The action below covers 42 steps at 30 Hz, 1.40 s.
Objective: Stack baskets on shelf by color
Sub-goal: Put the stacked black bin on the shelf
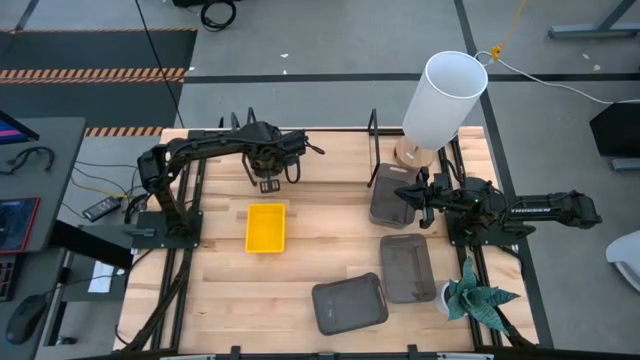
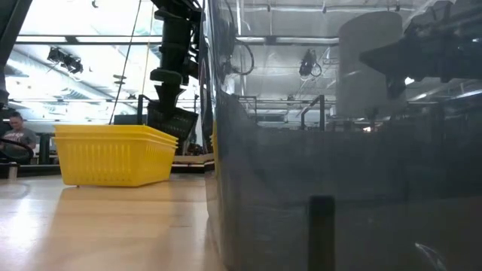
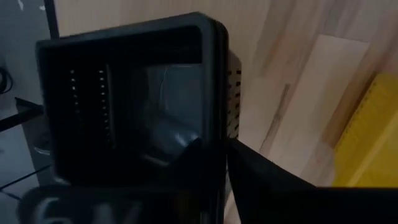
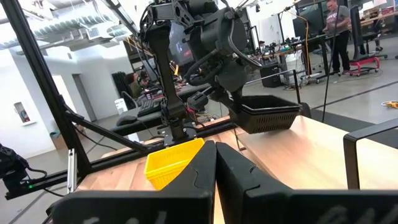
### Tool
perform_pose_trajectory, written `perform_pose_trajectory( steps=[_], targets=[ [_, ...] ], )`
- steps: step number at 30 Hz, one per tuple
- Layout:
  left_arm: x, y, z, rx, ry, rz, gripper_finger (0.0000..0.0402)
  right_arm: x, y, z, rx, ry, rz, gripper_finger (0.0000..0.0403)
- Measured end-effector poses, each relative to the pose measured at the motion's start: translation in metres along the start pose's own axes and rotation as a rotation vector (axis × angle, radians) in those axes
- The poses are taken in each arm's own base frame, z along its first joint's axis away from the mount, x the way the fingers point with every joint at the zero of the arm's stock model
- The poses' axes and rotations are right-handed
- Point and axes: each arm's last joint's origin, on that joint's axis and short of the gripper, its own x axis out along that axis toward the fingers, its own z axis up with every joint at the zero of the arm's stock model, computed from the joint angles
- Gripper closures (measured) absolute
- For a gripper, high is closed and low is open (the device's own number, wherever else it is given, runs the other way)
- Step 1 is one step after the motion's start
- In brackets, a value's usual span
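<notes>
At the far left of the table, my left gripper (image 1: 268,178) is clenched on one wall of a black mesh basket (image 4: 264,113), held clear of the tabletop beyond the yellow basket (image 1: 265,228). I judge it light, stiff and easily tipped, so a rim-wall pinch suits. My right gripper (image 1: 411,197) is shut on nothing above a grey basket (image 1: 388,195) far right. The right wrist and low views show the black basket airborne; the low view is largely blocked by a grey basket wall.
</notes>
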Motion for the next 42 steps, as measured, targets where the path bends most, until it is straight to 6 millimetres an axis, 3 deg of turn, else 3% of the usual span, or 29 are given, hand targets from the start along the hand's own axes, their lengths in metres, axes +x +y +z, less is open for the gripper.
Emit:
perform_pose_trajectory(
  steps=[9,19,28,42],
  targets=[
    [0.0,0.0,0.0,-0.006,-0.002,-0.015,0.0273,0.0,0.0,0.0,0.0,0.0,0.0,0.0389],
    [0.0,0.001,0.007,-0.117,-0.072,-0.021,0.0278,0.0,0.0,0.0,0.0,0.0,0.0,0.0389],
    [0.001,0.003,0.009,-0.183,-0.103,-0.077,0.0245,0.0,0.0,0.0,0.0,0.0,0.0,0.0389],
    [0.003,0.01,0.013,-0.168,-0.179,-0.173,0.0242,0.0,0.0,0.0,0.0,0.001,0.0,0.0389]
  ],
)
